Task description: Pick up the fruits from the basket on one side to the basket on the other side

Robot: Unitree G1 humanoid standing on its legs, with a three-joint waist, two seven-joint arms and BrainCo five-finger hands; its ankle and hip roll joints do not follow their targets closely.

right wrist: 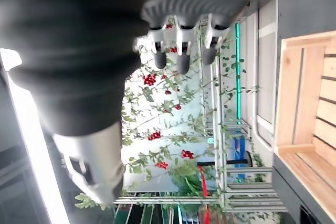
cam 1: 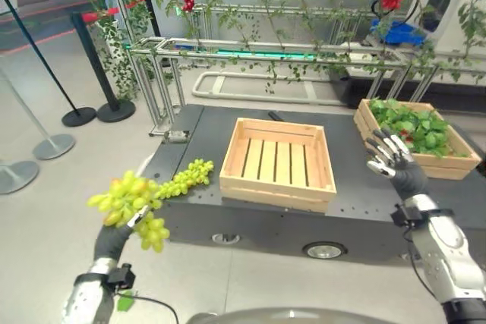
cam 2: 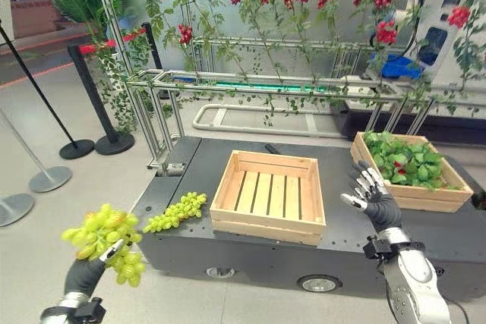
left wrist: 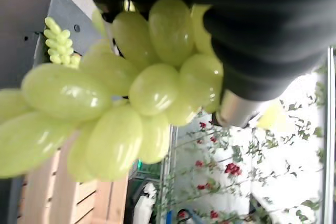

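Our left hand curled round one grape bunch, left of the empty crate, second bunch beside that crate, leafy crate to its right, our right hand spread, empty.

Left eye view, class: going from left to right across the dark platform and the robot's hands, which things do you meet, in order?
Grape bunch held in the left hand (bunch at) → loose grape bunch lying on the platform → empty wooden crate → raised right hand → crate of green leaves.
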